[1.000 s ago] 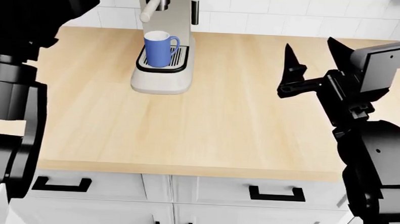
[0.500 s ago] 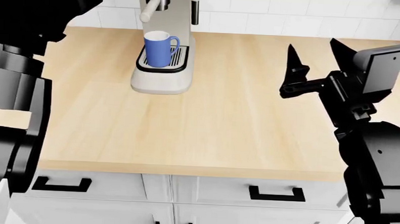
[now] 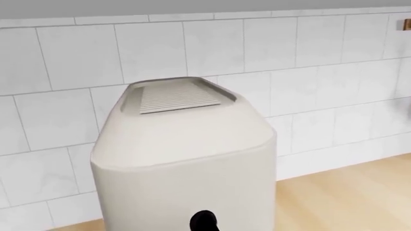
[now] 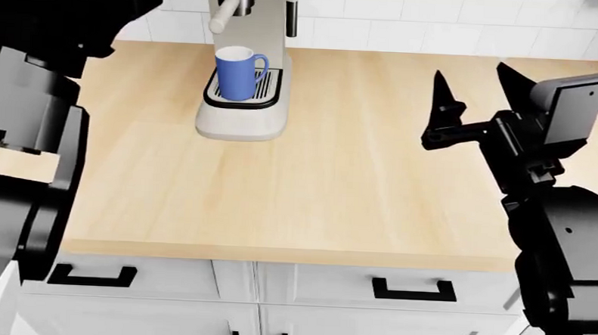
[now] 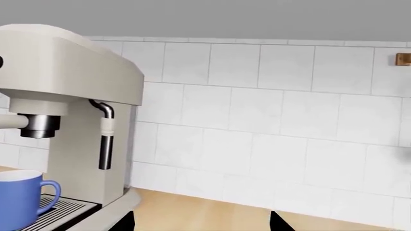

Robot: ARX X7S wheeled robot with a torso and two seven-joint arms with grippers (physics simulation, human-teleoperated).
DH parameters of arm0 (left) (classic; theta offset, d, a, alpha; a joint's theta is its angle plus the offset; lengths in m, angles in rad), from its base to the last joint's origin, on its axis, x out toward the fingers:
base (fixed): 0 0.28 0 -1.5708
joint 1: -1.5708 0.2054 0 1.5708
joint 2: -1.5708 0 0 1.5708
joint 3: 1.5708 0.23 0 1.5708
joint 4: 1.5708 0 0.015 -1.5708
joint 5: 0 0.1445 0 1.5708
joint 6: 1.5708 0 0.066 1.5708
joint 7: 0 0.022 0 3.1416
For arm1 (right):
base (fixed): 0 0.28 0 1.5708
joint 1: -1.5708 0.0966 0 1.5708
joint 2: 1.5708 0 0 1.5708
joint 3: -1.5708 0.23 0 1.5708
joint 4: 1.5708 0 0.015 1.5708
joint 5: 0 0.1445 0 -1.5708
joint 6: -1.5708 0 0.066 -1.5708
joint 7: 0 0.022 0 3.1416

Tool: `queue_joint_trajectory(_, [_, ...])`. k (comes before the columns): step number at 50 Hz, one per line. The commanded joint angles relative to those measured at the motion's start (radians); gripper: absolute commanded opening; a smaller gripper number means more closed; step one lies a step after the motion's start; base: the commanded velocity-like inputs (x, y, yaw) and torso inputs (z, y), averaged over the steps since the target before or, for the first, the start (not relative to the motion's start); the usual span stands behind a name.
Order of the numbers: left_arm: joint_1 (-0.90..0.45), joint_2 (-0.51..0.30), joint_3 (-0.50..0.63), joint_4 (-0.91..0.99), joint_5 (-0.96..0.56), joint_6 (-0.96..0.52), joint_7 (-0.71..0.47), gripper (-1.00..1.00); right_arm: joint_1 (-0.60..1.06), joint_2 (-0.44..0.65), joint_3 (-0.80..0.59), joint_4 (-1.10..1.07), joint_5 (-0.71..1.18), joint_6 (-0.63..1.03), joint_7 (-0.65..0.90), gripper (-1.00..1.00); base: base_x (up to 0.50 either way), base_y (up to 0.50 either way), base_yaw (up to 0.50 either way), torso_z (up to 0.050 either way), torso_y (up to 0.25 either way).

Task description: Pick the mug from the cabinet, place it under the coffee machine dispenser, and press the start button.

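Cylindrical blue mug, slotted drip tray

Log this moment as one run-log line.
mug: on drip tray under dispenser | right claw: open, empty | left claw: closed | start button: unseen

The head view looks steeply down from above the table, facing the tiled wall, with the coffee machine at its far edge and both arms at the view's sides. The left wrist view sits close to the coffee machine, level with its top and facing the tiled wall behind it. The right wrist view looks low across the table at the coffee machine from its steam-wand side, further off. All 3 views share the coffee machine and the tiled wall.
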Motion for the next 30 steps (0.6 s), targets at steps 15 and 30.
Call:
queue_joint_trajectory(15, [-0.052, 0.044, 0.028, -0.182, 0.032, 0.092, 0.045, -1.0, -0.011, 0.01, 0.008, 0.007, 0.005, -0.014, 0.003, 1.0, 0.0, 0.0, 0.0, 0.0, 0.0])
queue_joint_trajectory(30, [-0.087, 0.068, 0.035, -0.302, 0.044, 0.155, 0.077, -1.0, -0.009, 0.013, 0.007, 0.007, 0.008, -0.015, 0.007, 1.0, 0.0, 0.0, 0.0, 0.0, 0.0])
